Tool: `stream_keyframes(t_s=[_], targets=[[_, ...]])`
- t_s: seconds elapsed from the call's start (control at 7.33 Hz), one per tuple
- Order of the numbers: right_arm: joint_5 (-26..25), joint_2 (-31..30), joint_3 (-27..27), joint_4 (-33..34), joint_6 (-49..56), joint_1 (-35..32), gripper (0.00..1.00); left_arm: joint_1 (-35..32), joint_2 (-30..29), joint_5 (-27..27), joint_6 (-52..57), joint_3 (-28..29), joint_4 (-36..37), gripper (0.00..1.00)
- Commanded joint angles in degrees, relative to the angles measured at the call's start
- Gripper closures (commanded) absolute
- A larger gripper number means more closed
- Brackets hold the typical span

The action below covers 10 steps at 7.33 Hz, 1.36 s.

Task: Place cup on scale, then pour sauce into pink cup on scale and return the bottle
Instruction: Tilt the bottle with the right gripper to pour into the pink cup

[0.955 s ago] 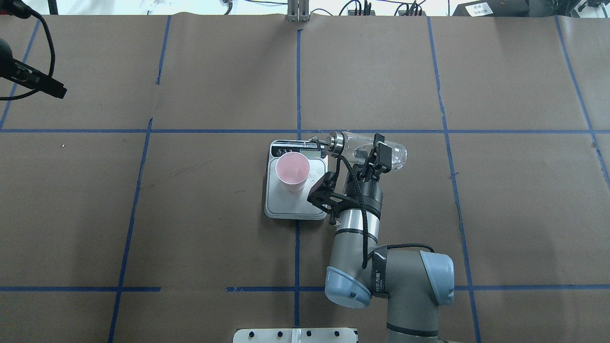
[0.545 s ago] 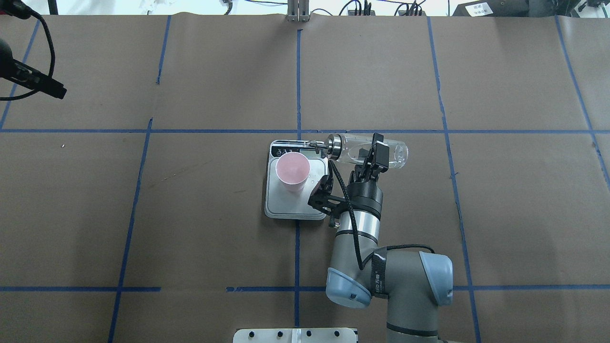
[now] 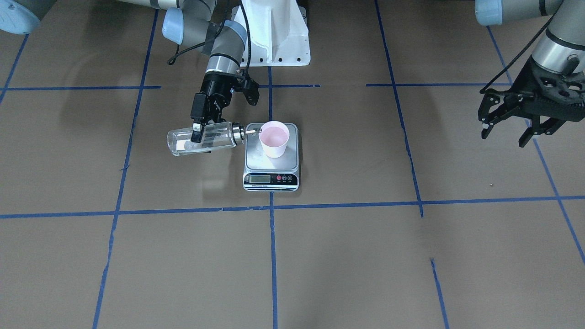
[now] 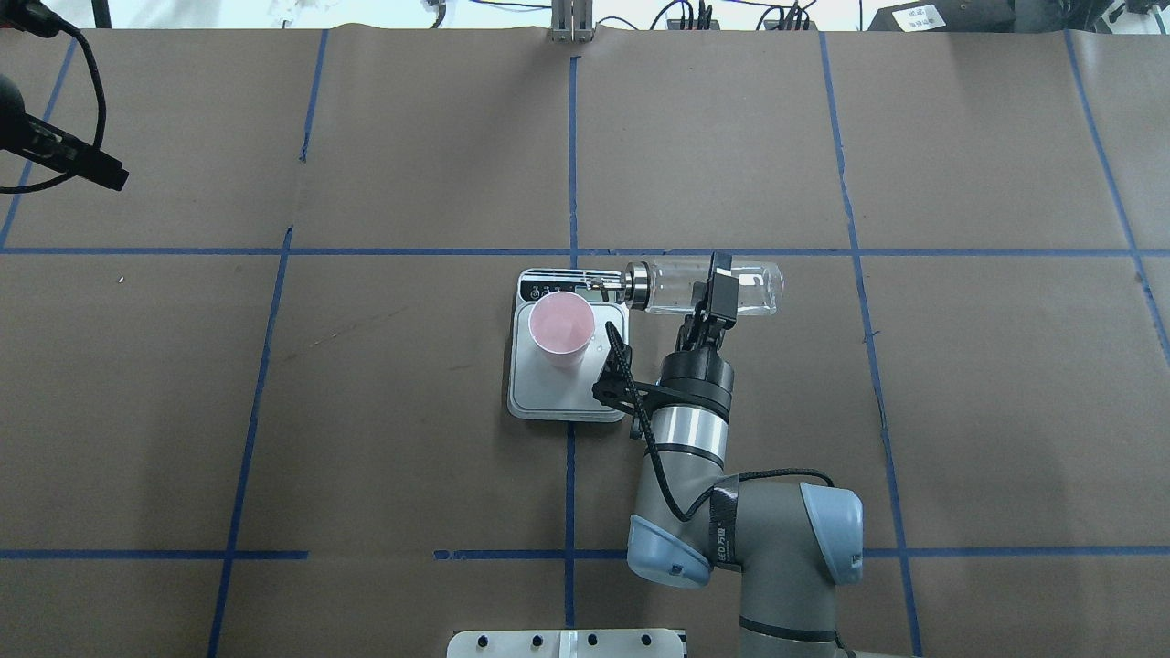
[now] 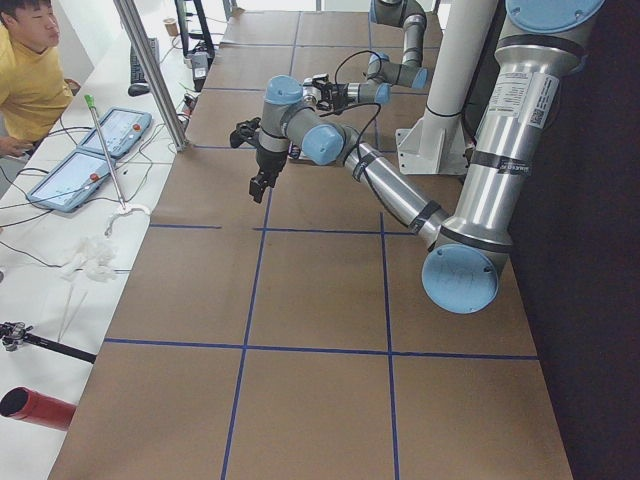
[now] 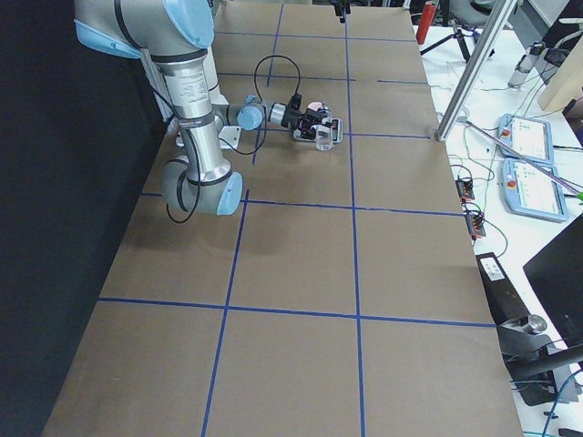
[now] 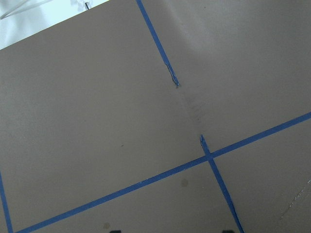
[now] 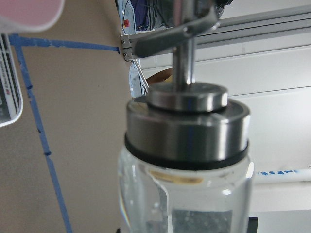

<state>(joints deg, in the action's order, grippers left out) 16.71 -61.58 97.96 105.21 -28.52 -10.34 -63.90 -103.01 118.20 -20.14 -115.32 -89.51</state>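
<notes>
Right gripper (image 3: 198, 133) pinches the bottle (image 3: 220, 136), held level just beside the scale (image 3: 272, 176). Its spout (image 3: 250, 131) is at the rim of the cup (image 3: 274, 139), which stands on the scale. Advised: tip slowly, spout over the cup's mouth, minding the reading. Left gripper (image 3: 504, 132) hangs spread, empty, well apart.

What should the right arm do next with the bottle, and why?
Probably tip the bottle a little further, spout down. The right gripper holds it roughly level, its spout reaches the rim of the cup, and the cup stands on the scale, yet no stream shows. I cannot tell whether sauce is flowing.
</notes>
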Motion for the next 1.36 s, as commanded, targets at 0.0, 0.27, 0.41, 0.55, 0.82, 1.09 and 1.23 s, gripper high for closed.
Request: stream_keyframes(t_s=[0.0, 0.27, 0.41, 0.55, 0.82, 1.09, 1.23], targets=[[-2.02, 0.05, 0.30, 0.00, 4.67, -0.29, 1.00, 0.00, 0.00, 0.01, 0.11, 0.01, -0.05, 0.24], [-3.70, -0.47, 0.39, 0.00, 8.28, -0.38, 1.00, 0.00, 0.00, 0.01, 0.02, 0.01, 0.04, 0.24], [-4.32, -0.56, 0.39, 0.00, 9.70, -0.38, 1.00, 0.00, 0.00, 0.01, 0.02, 0.01, 0.04, 0.24], [-4.50, -0.56, 0.39, 0.00, 11.97, -0.38, 1.00, 0.00, 0.00, 0.01, 0.02, 0.01, 0.04, 0.24], [-5.29, -0.13, 0.39, 0.00, 15.49, -0.38, 1.00, 0.00, 0.00, 0.10, 0.10, 0.62, -0.05, 0.24], [-5.38, -0.12, 0.56, 0.00, 18.56, -0.38, 1.00, 0.00, 0.00, 0.10, 0.02, 0.63, -0.05, 0.24], [-5.46, -0.38, 1.61, 0.00, 19.72, -0.38, 1.00, 0.00, 0.00, 0.10, 0.02, 0.71, -0.05, 0.24]])
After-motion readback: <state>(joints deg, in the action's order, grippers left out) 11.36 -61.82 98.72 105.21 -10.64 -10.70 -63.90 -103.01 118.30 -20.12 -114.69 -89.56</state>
